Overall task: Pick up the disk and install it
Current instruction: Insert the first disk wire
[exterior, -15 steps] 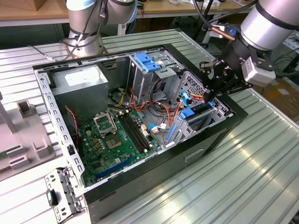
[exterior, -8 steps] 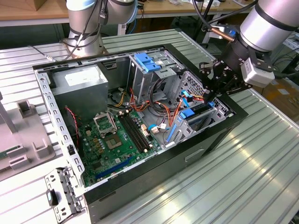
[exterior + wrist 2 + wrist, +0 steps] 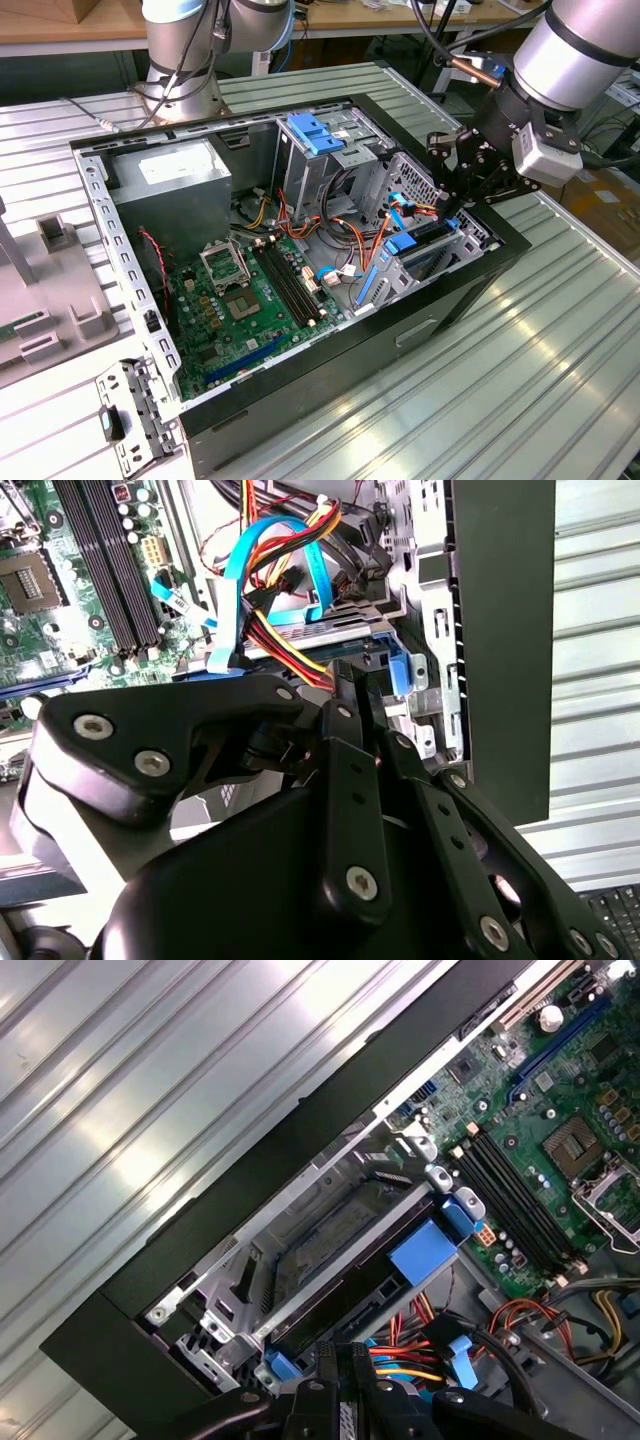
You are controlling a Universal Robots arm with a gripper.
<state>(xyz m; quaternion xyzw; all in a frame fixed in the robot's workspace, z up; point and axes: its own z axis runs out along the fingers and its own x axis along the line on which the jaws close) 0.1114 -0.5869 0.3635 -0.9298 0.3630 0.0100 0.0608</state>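
Disk [image 3: 400,1260]: we find it seated in the case's [image 3: 470,290] drive cage. Tool [image 3: 447,205]: clenched on something just above it.

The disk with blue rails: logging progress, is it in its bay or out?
In: the black disk lies inside the metal bay.

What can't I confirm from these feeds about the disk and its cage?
1. Seating depth: in the first wrist view the drive cage covers most of the disk, so how far in it sits is unclear.
2. Exterior view: the claw overlaps the cage, and the disk there is too small to judge.
3. Connector end: in the second wrist view the cables and the claw's body hide it.
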